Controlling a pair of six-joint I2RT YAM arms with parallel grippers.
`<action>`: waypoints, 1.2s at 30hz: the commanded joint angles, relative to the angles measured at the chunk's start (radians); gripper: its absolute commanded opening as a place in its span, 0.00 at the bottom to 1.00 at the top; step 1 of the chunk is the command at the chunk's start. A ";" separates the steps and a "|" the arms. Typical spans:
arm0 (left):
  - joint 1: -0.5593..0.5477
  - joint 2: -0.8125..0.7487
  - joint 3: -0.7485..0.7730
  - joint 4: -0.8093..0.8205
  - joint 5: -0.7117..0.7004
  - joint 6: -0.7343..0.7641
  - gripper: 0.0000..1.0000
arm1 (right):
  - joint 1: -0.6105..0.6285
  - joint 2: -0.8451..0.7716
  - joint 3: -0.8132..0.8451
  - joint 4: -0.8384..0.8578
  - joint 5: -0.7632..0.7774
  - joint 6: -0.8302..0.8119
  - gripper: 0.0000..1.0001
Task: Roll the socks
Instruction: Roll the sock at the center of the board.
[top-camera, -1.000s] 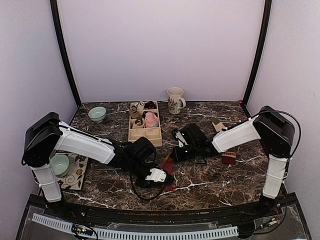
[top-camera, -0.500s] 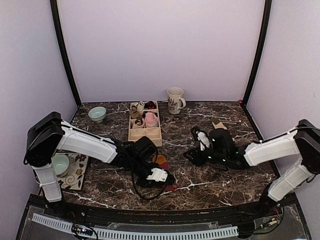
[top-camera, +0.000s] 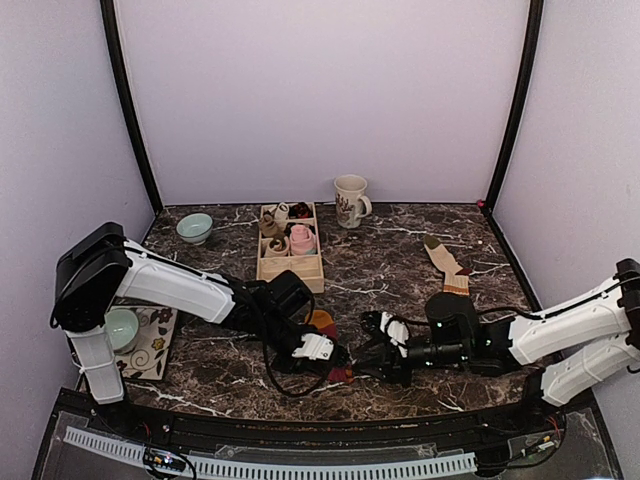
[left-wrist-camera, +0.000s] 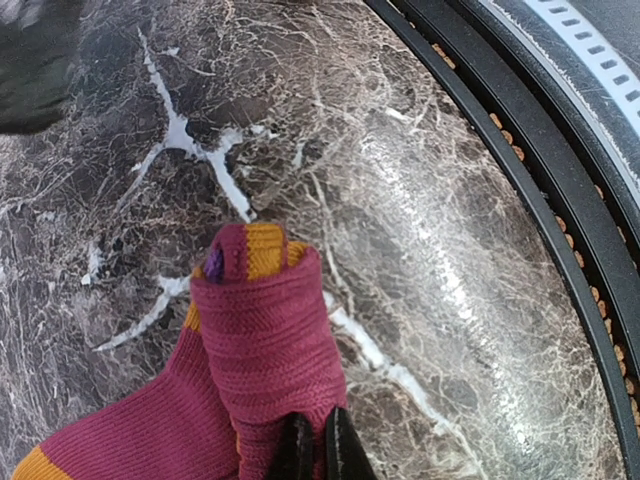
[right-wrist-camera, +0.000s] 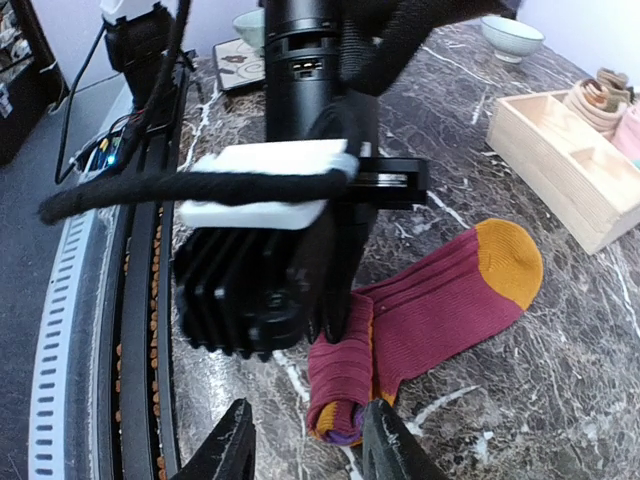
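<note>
- Green bowl (top-camera: 119, 328) on a patterned mat (top-camera: 152, 350), far left: it sits well apart from the work, so I judge it has no part in this task.
- Wooden tray (top-camera: 290, 268), behind centre: its compartments hold finished bundles, a pink bundle (top-camera: 302, 240) among them. I take it as the place where rolled socks go.
- Left gripper (left-wrist-camera: 318, 452): the jaws are clenched on the maroon cloth of the striped sock (left-wrist-camera: 265, 340). I read this as a pin that keeps the cloth from sliding while the other arm works on it.
- The striped sock lies on the surface (top-camera: 400, 250) near the front edge. It is folded over itself, with the orange and purple end peeking out of the fold and an orange tip flat towards the tray.
- Mug (top-camera: 350, 200), at the back: it carries a painted pattern, and I cannot make out any lettering on it.
- Right gripper (right-wrist-camera: 308, 425): the jaws are parted and hold nothing. They are raised well above the surface and aimed at the folded end of the sock, which is just ahead of them. I judge that I am lining up to take that end.
- Beige sock (top-camera: 445, 264), right rear: it lies flat and unrolled with its reddish-brown patches showing, waiting its turn.
- I find no brand, label or readable writing in any view.
</note>
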 joint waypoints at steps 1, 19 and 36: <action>0.010 0.069 -0.041 -0.221 -0.001 -0.017 0.00 | 0.043 0.013 0.016 -0.037 -0.004 -0.133 0.37; 0.057 0.078 -0.005 -0.269 0.097 0.006 0.00 | 0.111 0.228 0.061 0.169 0.064 -0.282 0.35; 0.065 0.113 0.030 -0.302 0.109 -0.004 0.00 | 0.146 0.215 0.085 0.096 0.262 -0.237 0.74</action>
